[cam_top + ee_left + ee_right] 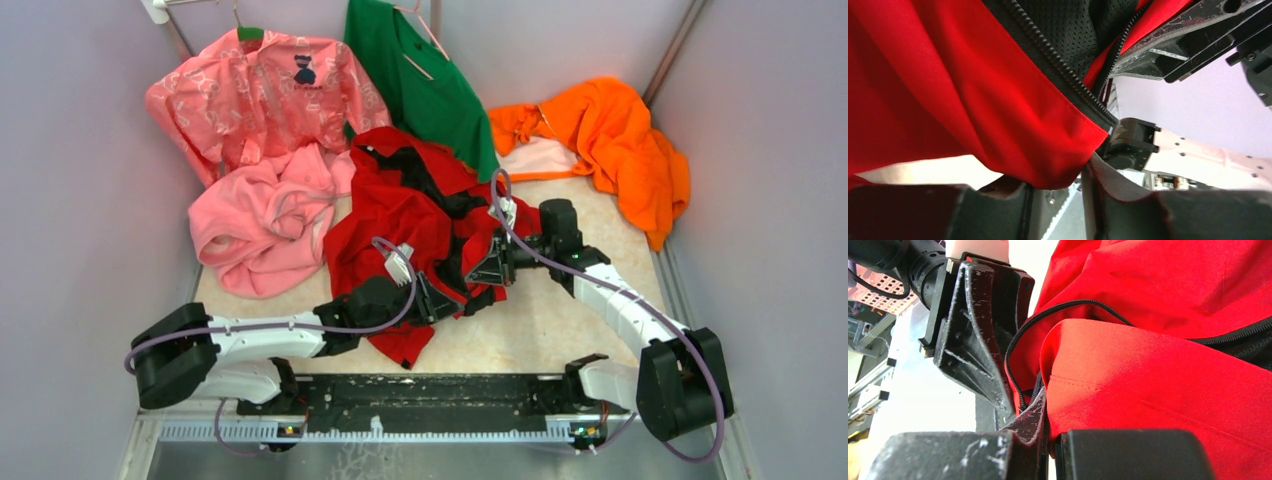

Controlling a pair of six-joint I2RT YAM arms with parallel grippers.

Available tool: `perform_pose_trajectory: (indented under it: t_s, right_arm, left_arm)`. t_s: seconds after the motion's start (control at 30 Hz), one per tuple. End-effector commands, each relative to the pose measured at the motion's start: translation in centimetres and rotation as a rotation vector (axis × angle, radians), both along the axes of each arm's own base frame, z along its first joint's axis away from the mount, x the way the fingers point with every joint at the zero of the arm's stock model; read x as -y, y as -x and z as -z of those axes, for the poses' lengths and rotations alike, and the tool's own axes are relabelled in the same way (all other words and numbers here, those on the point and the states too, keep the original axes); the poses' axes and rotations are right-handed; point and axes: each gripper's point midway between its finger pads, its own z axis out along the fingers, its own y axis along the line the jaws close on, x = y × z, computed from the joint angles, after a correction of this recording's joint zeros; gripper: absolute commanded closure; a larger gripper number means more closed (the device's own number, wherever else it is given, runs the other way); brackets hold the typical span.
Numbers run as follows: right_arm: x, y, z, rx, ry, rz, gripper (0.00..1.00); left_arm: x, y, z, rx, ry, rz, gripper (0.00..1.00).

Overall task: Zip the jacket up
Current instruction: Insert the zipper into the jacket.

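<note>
- Jacket (pixel 400 215), bright red with a dark mesh lining, lies crumpled in the middle of the pale table (pixel 560 320). Its front is open and both grippers are at its near hem.
- At the far left, a pink patterned shirt (pixel 260 95) hangs against the back wall. A plain pink fleece garment (pixel 255 225) is bunched below it, touching the jacket's left side.
- A green top (pixel 420 80) hangs behind the jacket, and its lower edge overlaps the jacket's far side.
- The left gripper (pixel 450 300) is at the jacket's near hem. In its wrist view the fingers (pixel 998 210) stand part-way apart, with a gap showing between them. The corner of the red hem dips into that gap and touches one finger. The dark zipper (pixel 1058 65) runs slantwise above.
- The right gripper (pixel 490 270) faces the left one from just beside it. Its jaws are closed tight, pinching the jacket's red edge where a zipper strip curves down to the fingertips (pixel 1030 415).
- An orange garment (pixel 620 140) is heaped in the far right corner, apart from the jacket.
</note>
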Motion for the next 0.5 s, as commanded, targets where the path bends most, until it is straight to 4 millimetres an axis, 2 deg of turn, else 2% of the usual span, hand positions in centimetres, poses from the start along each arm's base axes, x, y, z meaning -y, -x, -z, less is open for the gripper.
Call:
perform_pose_trajectory:
  t_s: [0.0, 0.2, 0.47]
  right_arm:
    - [-0.38, 0.18, -1.70, 0.073, -0.047, -0.036, 1.00]
    - [-0.39, 0.20, -1.76, 0.076, -0.049, -0.038, 1.00]
    - [-0.38, 0.27, -1.88, 0.079, -0.051, -0.039, 1.00]
  left_arm:
    - [0.70, -0.88, -1.98, 0.036, 0.060, -0.032, 0.72]
    - [0.86, -0.90, -1.86, 0.062, 0.057, 0.002, 0.99]
    - [1.35, -0.26, -1.21, 0.103, -0.009, 0.148, 1.00]
